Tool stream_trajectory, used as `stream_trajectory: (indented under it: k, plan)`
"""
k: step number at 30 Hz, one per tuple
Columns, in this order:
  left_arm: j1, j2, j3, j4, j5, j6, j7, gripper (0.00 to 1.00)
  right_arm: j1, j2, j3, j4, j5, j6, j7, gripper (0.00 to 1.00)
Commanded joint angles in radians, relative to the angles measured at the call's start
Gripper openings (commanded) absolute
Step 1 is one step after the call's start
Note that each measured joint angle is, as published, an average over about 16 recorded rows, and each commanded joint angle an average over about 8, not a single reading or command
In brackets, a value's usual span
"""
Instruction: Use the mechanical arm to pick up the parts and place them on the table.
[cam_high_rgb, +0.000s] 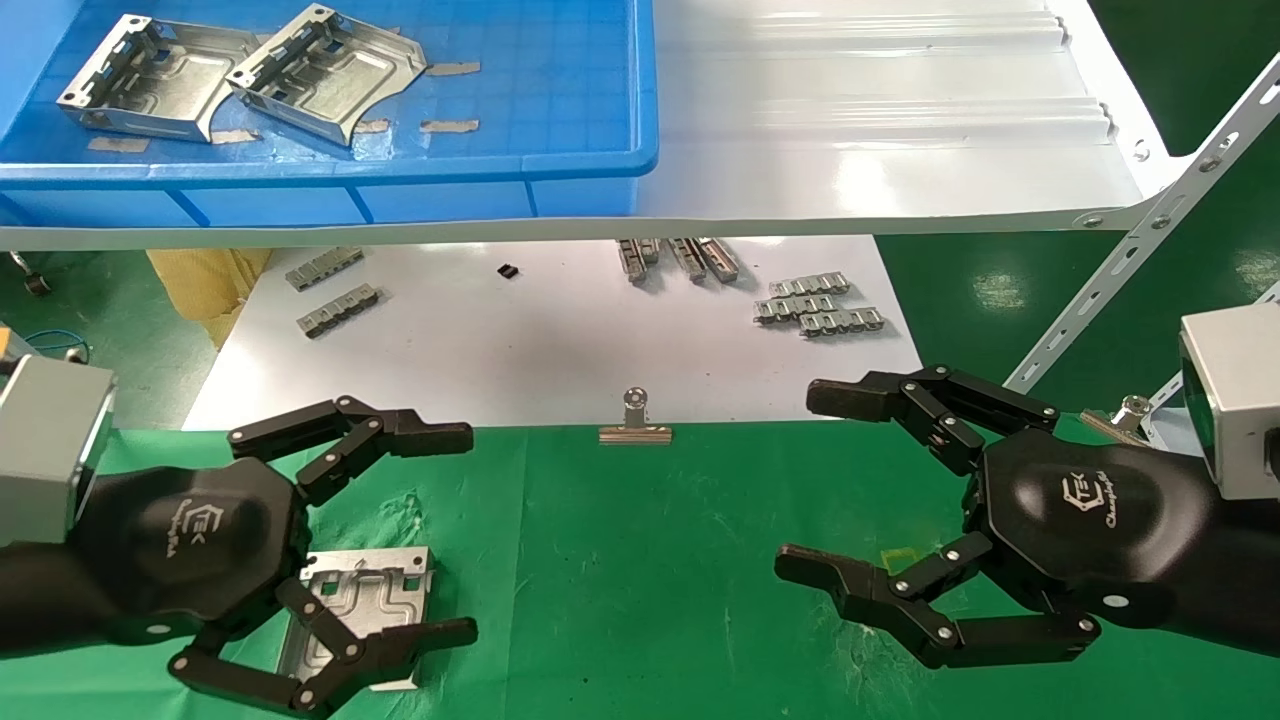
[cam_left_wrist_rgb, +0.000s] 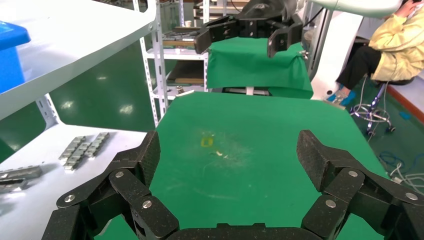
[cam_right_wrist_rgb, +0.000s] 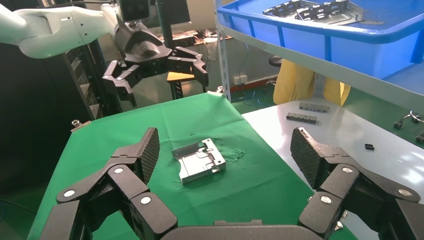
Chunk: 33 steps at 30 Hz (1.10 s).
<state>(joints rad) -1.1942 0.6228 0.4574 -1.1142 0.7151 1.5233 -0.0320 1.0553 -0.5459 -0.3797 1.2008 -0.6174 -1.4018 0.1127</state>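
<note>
One shiny silver metal part (cam_high_rgb: 365, 600) lies flat near the left edge of the green cloth table (cam_high_rgb: 640, 580). The black left hand (cam_high_rgb: 400, 535) hovers over it (fingers spread wide, holding nothing). The black right hand (cam_high_rgb: 805, 490) is open too. Two more silver parts (cam_high_rgb: 240, 75) sit in the blue plastic bin (cam_high_rgb: 560, 165).

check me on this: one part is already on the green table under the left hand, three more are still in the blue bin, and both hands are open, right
Not quite: the blue bin holds two parts, not three, as the head view shows. The rest stands: one part lies on the green table under the left hand, and the right hand is open too.
</note>
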Motion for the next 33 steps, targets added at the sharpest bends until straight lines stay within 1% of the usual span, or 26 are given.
stream_trajectory:
  k: [1, 11, 17, 21, 33]
  plan:
    - [0.016, -0.002, -0.023, -0.022, 0.002, -0.004, -0.02, 1.0, 0.0, 0.0, 0.0, 0.0, 0.0, 0.0, 0.0, 1.0]
    - [0.093, -0.009, -0.138, -0.132, 0.012, -0.022, -0.121, 1.0, 0.0, 0.0, 0.0, 0.0, 0.0, 0.0, 0.0, 1.0]
    - [0.126, -0.012, -0.187, -0.179, 0.015, -0.029, -0.161, 1.0, 0.0, 0.0, 0.0, 0.0, 0.0, 0.0, 0.0, 1.0]
    - [0.133, -0.013, -0.197, -0.188, 0.016, -0.031, -0.166, 1.0, 0.0, 0.0, 0.0, 0.0, 0.0, 0.0, 0.0, 1.0]
    - [0.124, -0.013, -0.184, -0.176, 0.016, -0.029, -0.158, 1.0, 0.0, 0.0, 0.0, 0.0, 0.0, 0.0, 0.0, 1.0]
